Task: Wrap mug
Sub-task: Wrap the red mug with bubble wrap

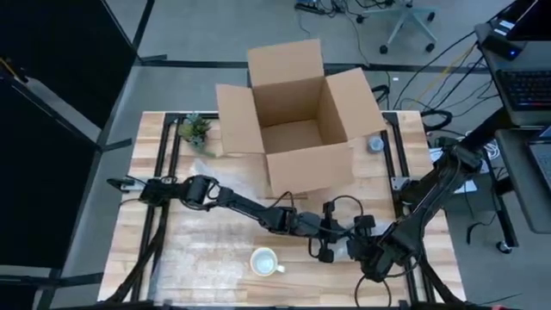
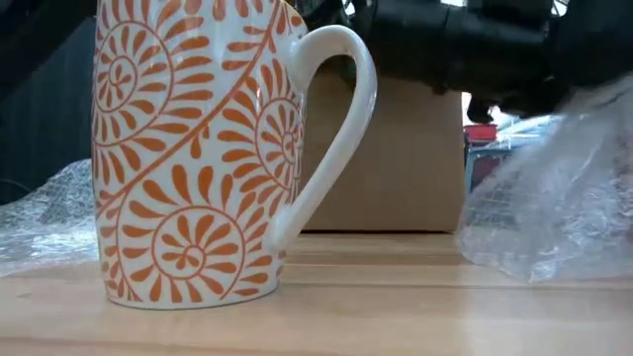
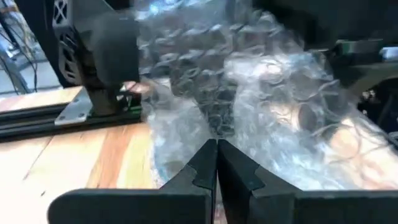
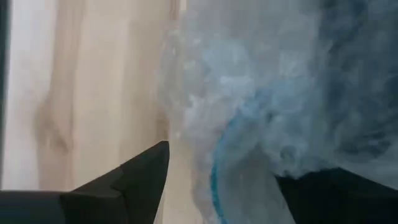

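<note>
The mug (image 1: 264, 262) stood upright and bare on the table (image 1: 185, 250), nearest the front edge and apart from both grippers; nothing covered it yet. The step in hand was taking up the wrap (image 3: 249, 99), not the wrapping itself.

The left gripper (image 3: 217, 163) had its fingers pressed together on an edge of the wrap, which bunched up just ahead of them. The right gripper (image 4: 217, 180) had its fingers apart with wrap lying between and beyond them, not clamped. In the high view the two grippers sat close together, right of the mug, with the wrap between them.

The next move probably called for the right fingers to close on the wrap, then both arms to spread it and carry it toward the mug.

Beyond the fingers stood an open box (image 1: 297, 120).
</note>
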`<action>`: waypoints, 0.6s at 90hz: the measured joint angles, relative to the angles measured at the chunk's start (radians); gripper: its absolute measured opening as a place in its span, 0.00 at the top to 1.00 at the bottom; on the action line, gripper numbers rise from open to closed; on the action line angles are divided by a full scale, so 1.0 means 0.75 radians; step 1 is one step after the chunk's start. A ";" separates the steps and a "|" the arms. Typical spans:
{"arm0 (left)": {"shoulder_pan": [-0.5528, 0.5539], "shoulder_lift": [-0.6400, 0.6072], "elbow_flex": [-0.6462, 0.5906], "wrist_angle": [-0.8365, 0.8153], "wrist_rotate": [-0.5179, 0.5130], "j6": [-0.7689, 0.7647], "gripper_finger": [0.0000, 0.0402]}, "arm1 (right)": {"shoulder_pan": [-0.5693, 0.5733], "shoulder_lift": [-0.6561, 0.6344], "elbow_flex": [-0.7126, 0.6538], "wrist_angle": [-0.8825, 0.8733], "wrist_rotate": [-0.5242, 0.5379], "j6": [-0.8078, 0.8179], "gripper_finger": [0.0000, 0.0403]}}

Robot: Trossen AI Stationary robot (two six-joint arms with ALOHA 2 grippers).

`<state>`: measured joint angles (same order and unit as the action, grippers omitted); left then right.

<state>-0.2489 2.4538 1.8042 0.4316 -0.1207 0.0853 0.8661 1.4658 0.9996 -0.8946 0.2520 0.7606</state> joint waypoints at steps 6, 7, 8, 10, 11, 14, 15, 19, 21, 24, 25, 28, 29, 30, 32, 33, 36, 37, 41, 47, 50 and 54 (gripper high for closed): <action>0.000 0.001 -0.001 0.015 0.000 0.003 1.00 | 0.007 -0.023 0.029 -0.039 -0.006 -0.014 0.35; 0.000 0.001 -0.001 0.015 0.000 0.003 1.00 | 0.008 -0.028 0.034 -0.051 -0.007 -0.015 0.35; 0.000 0.001 -0.001 0.014 0.001 0.003 1.00 | 0.009 -0.034 0.040 -0.063 -0.008 -0.016 0.35; 0.001 0.001 -0.001 0.012 0.001 0.003 1.00 | 0.013 -0.044 0.052 -0.088 -0.013 -0.016 0.35; 0.001 0.001 -0.001 0.011 0.001 0.003 1.00 | 0.014 -0.048 0.058 -0.100 -0.017 -0.016 0.35; 0.001 0.001 -0.001 0.012 0.001 0.003 1.00 | 0.017 -0.065 0.079 -0.135 -0.030 -0.015 0.35; 0.001 0.001 -0.001 0.012 0.001 0.004 1.00 | 0.019 -0.070 0.086 -0.146 -0.033 -0.012 0.35; 0.001 0.001 -0.001 0.013 0.001 0.004 1.00 | 0.030 -0.092 0.119 -0.200 -0.039 0.008 0.35; 0.001 0.001 -0.001 0.014 0.002 0.004 1.00 | 0.035 -0.104 0.135 -0.227 -0.042 0.020 0.35; 0.001 0.001 -0.002 0.014 0.001 0.004 1.00 | 0.041 -0.122 0.159 -0.265 -0.050 0.036 0.35; 0.001 0.001 -0.002 0.014 0.001 0.004 1.00 | 0.043 -0.128 0.166 -0.273 -0.051 0.041 0.35; 0.003 0.001 -0.002 0.013 0.001 0.004 1.00 | 0.048 -0.148 0.185 -0.285 -0.051 0.055 0.35; 0.003 0.001 -0.002 0.013 0.000 0.003 1.00 | 0.050 -0.155 0.190 -0.287 -0.049 0.059 0.35; 0.003 0.001 -0.002 0.013 0.000 0.001 1.00 | 0.052 -0.162 0.193 -0.287 -0.041 0.065 0.35; 0.005 0.001 -0.002 0.013 -0.001 -0.004 1.00 | 0.055 -0.175 0.198 -0.286 -0.019 0.078 0.35; 0.005 0.001 -0.002 0.013 -0.001 -0.008 1.00 | 0.056 -0.182 0.199 -0.285 -0.004 0.083 0.35; 0.005 0.001 -0.002 0.013 -0.004 -0.026 1.00 | 0.057 -0.198 0.200 -0.279 0.049 0.093 0.35; 0.006 0.001 -0.002 0.014 -0.004 -0.030 1.00 | 0.057 -0.202 0.200 -0.276 0.070 0.095 0.35; 0.006 0.002 -0.002 0.014 -0.005 -0.034 1.00 | 0.056 -0.209 0.201 -0.271 0.154 0.104 0.35; 0.006 0.002 0.006 0.002 -0.007 -0.024 1.00 | 0.045 -0.208 0.201 -0.287 0.254 0.113 0.35; 0.006 0.003 0.009 0.001 -0.009 -0.024 1.00 | 0.035 -0.207 0.200 -0.293 0.279 0.110 0.35; 0.006 0.004 0.012 0.000 -0.010 -0.026 1.00 | 0.020 -0.207 0.192 -0.278 0.298 0.092 0.35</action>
<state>-0.2443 2.4565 1.8129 0.4313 -0.1280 0.0658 0.8814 1.3106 1.1439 -1.1030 0.4751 0.8295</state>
